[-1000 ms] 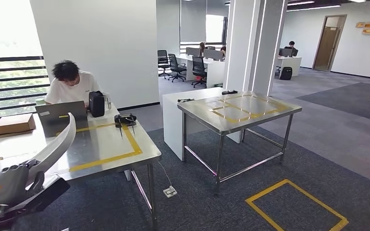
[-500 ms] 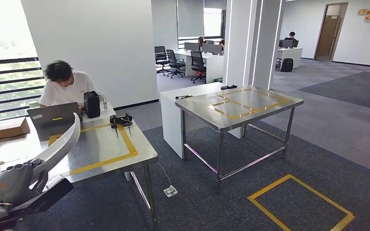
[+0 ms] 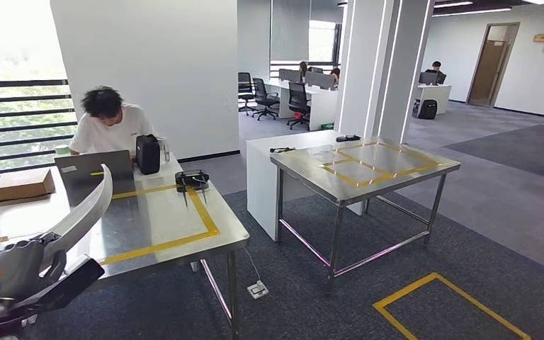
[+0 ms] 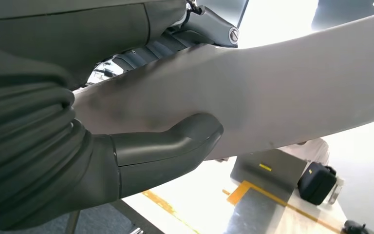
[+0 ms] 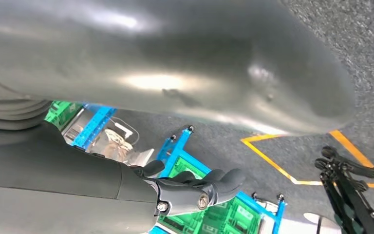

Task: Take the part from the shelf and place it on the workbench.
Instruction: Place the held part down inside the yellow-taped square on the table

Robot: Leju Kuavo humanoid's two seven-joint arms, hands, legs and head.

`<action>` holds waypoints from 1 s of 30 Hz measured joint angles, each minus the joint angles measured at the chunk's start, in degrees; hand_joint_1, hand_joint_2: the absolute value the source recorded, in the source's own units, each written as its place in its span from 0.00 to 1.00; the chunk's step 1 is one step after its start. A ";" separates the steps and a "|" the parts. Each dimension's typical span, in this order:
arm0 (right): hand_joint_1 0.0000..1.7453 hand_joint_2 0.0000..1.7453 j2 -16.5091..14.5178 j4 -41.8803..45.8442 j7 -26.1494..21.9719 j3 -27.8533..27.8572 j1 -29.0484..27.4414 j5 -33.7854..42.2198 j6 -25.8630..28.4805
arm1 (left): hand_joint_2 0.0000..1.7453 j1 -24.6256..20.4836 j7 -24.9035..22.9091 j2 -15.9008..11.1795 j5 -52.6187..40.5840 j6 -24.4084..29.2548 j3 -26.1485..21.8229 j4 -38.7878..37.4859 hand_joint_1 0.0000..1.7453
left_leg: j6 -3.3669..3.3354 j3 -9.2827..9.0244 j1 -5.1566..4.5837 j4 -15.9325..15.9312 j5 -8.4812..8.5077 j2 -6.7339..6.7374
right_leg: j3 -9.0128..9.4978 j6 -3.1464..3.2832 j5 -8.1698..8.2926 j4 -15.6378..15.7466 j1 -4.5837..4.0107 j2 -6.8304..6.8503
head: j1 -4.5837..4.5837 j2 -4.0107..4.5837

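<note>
My left hand (image 3: 15, 268) sits low at the near left, its thumb (image 4: 175, 146) pressed against the long curved grey panel part (image 3: 85, 210) that I hold; the part rises from my hand and arcs up over the near steel table with yellow tape lines (image 3: 184, 234), its tip in front of the grey laptop (image 3: 93, 170). In the left wrist view the part (image 4: 272, 92) crosses the picture with my thumb laid flat along its underside. My right hand (image 5: 195, 192) appears in the right wrist view, fingers curled loosely with nothing clearly between them. On the near table stand a black pouch (image 3: 147, 154) beside the laptop, a small black device (image 3: 192, 180) on the yellow tape, and a brown cardboard box (image 3: 21, 185) at the far left. A person in a white shirt (image 3: 110, 127) sits behind the laptop. To the right stands a second steel workbench with yellow tape squares (image 3: 368, 166), well apart from the part, against a white counter (image 3: 262, 177). A yellow taped rectangle (image 3: 446, 308) marks the dark carpet at the near right
</note>
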State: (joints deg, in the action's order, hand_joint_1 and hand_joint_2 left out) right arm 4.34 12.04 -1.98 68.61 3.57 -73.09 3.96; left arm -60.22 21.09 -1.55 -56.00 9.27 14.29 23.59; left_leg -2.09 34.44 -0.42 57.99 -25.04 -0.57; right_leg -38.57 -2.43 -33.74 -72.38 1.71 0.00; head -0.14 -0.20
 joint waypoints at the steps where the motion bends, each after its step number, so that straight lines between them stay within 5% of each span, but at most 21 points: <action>1: 0.00 0.00 0.01 0.00 0.01 0.00 -0.05 0.00 0.00 | 1.00 0.21 0.00 0.05 -0.01 -0.01 0.00 -0.01 0.90 | -0.09 -0.31 -0.13 0.06 -0.35 -0.08 | -2.01 0.04 -0.41 -2.32 -0.15 -0.01 | -0.03 0.00; 3: 0.00 0.00 0.02 0.00 0.01 0.00 -0.14 0.00 0.00 | 1.00 0.49 -0.01 0.11 -0.03 -0.02 0.00 -0.01 0.90 | -0.10 -1.16 -0.34 0.30 -1.21 -0.22 | -2.98 0.43 2.40 -0.57 -0.44 0.00 | -0.06 0.00; 5: 0.00 0.00 0.07 0.00 0.01 0.00 -0.21 -0.01 -0.02 | 1.00 0.46 -0.11 0.14 -0.05 -0.02 0.00 -0.01 0.90 | 0.11 -2.16 -0.42 0.50 -2.17 -0.26 | -0.51 1.13 7.68 7.31 -0.79 0.00 | -0.05 0.00; 7: 0.00 0.00 0.12 0.00 0.04 0.00 -0.23 -0.07 -0.10 | 1.00 0.33 -0.39 0.10 -0.07 -0.05 0.00 -0.03 0.90 | 0.58 -2.60 -0.53 0.44 -2.82 -0.31 | 1.40 1.89 9.57 12.77 -1.22 0.02 | 0.02 0.00; 12: 0.00 0.00 0.08 0.00 -0.05 0.00 -0.28 -0.22 -0.38 | 1.00 0.39 -0.77 -0.66 -0.22 -0.15 -0.01 0.03 0.90 | 2.28 -1.71 -0.64 3.31 -3.57 -0.30 | 3.32 3.62 9.22 14.31 -0.92 -0.06 | 0.11 0.01; 15: 0.00 0.00 0.08 0.00 -0.20 0.00 -0.24 -0.32 -0.44 | 1.00 0.63 -0.74 -1.11 -0.29 -0.07 -0.02 -0.05 0.90 | 3.37 4.50 -0.09 13.50 -7.09 -0.09 | 4.36 4.13 8.32 14.42 -0.68 -0.09 | 0.32 0.00; 17: 0.00 0.00 0.07 0.00 -0.34 0.00 -0.33 -0.42 -0.44 | 1.00 1.30 -0.73 -1.39 -0.32 0.05 -0.02 -0.17 0.90 | 3.72 7.57 0.34 16.81 -7.71 0.05 | 5.17 3.98 7.59 14.40 -0.61 -0.17 | 0.37 0.00; 20: 0.00 0.00 0.07 0.00 -0.64 0.00 -0.37 -0.61 -0.49 | 1.00 1.77 -0.63 -1.89 -0.32 0.30 -0.02 -0.20 0.90 | 3.67 5.12 0.58 7.50 -0.41 0.30 | 6.94 3.52 6.28 14.35 -0.50 -0.26 | 0.42 0.00; 22: 0.00 0.00 0.06 0.00 -0.71 0.00 -0.32 -0.72 -0.58 | 1.00 1.77 -0.46 -2.13 -0.33 0.45 -0.03 -0.25 0.90 | 3.23 2.85 0.30 1.21 1.99 0.42 | 7.66 2.93 5.50 14.37 -0.51 -0.26 | 0.48 0.02; 27: 0.00 0.00 0.03 -0.02 -0.90 0.00 -0.19 -0.81 -0.63 | 1.00 1.86 -0.59 -2.17 -0.50 0.52 -0.06 -0.17 0.90 | 1.05 0.77 0.26 -0.78 1.44 0.28 | 7.56 1.24 4.74 11.97 -0.56 -0.11 | 0.20 0.02; 30: 0.00 0.00 0.08 -0.02 -0.95 0.00 -0.05 -0.97 -0.56 | 1.00 1.75 -0.72 -2.14 -0.81 0.44 -0.09 -0.03 0.90 | 0.31 -0.19 0.30 -0.78 0.60 0.18 | 1.74 0.76 0.70 1.94 -0.55 -0.11 | -0.04 0.03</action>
State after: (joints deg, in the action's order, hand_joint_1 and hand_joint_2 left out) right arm 4.43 12.02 -2.92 68.61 3.51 -74.06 3.39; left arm -58.46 20.37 -3.69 -56.82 9.71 14.21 23.57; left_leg -1.78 34.26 -0.11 57.21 -24.43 -0.39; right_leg -36.83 -1.66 -33.04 -70.44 1.15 -0.11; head -0.19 -0.17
